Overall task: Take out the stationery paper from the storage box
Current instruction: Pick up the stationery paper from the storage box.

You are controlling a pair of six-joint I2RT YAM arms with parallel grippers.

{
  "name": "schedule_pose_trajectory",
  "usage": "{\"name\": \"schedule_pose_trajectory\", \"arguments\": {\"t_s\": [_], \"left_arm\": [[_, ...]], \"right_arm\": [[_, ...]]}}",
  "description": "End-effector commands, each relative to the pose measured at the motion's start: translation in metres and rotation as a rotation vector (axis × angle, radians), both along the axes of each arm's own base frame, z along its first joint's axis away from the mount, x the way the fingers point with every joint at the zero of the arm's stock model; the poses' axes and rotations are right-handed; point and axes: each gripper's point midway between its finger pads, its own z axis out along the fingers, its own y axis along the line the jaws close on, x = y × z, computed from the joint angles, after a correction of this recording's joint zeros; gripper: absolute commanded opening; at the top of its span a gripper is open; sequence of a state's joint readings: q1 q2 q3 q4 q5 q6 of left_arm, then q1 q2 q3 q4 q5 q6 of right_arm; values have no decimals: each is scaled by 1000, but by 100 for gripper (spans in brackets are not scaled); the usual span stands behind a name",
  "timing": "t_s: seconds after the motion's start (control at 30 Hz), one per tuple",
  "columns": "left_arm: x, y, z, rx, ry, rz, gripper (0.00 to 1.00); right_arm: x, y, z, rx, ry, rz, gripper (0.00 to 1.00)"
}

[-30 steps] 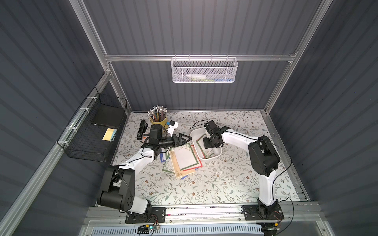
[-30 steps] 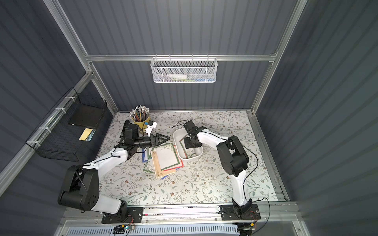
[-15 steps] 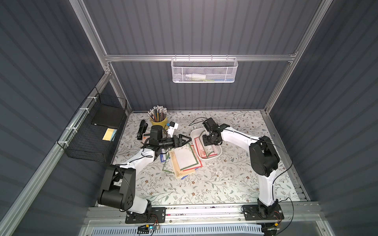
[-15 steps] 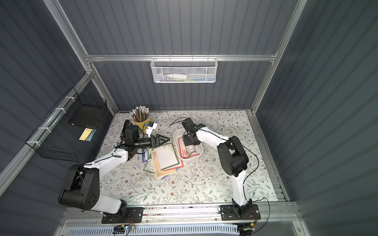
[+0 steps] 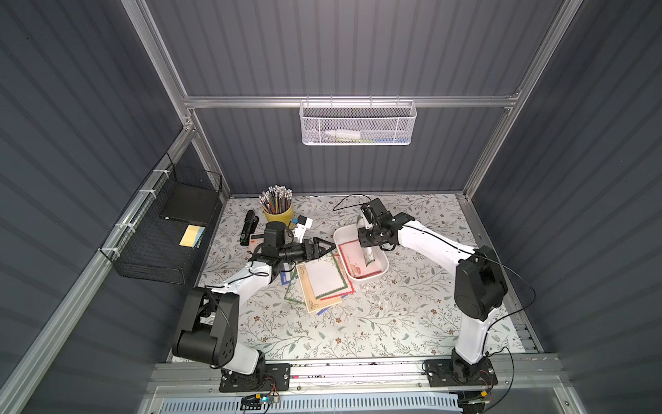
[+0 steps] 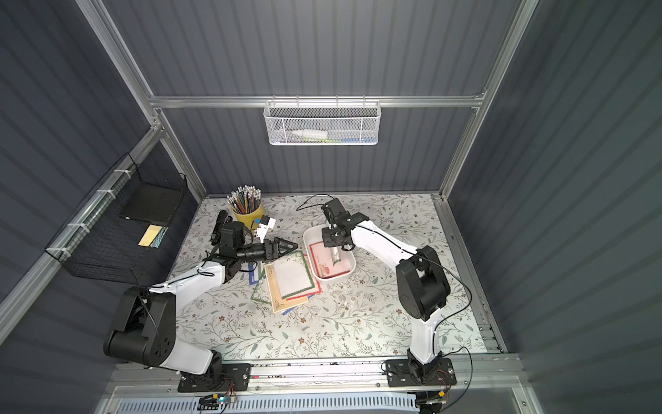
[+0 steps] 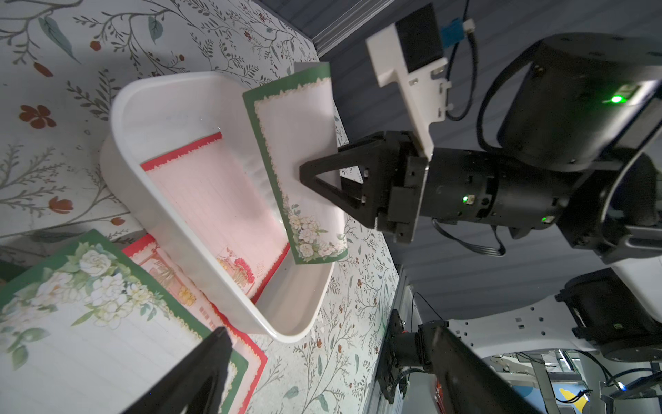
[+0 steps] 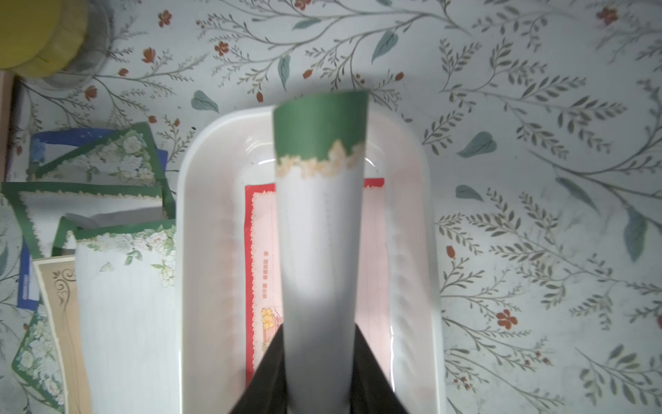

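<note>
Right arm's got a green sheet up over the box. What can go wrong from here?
1. The right gripper pinches the green-bordered sheet by one edge and the sheet curls, so it may slip or crease.
2. Its lower corner hangs near the storage box rim and may snag if carried sideways.
3. The open left gripper sits close beside the box, by the pile of sheets on the table; the arms might collide.

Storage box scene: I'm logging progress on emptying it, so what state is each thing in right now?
storage box, on the table, not yet empty
red-bordered sheet, lying flat in the box
green-bordered sheet, curled, lifted above the box
right gripper, shut on the green-bordered sheet
left gripper, open, holding nothing
pile of sheets, on the table beside the box
</note>
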State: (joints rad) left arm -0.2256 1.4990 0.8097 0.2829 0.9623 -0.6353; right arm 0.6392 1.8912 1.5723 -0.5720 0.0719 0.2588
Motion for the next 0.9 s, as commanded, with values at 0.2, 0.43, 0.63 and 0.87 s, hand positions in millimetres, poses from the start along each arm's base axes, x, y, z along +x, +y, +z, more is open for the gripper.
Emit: {"name": "schedule_pose_trajectory", "arguments": {"t_s": [0.2, 0.43, 0.63, 0.87], "left_arm": [[-1, -11, 74, -168, -190, -114, 91], [-3, -14, 119, -275, -326, -159, 90], [-4, -18, 137, -395, -356, -177, 77], [-6, -45, 135, -473, -326, -239, 68]], "right_arm": [[-4, 12, 99, 302, -77, 85, 34], [-29, 26, 160, 531, -130, 208, 39], [-35, 30, 171, 573, -131, 238, 39], [-38, 35, 170, 597, -113, 258, 39]]}}
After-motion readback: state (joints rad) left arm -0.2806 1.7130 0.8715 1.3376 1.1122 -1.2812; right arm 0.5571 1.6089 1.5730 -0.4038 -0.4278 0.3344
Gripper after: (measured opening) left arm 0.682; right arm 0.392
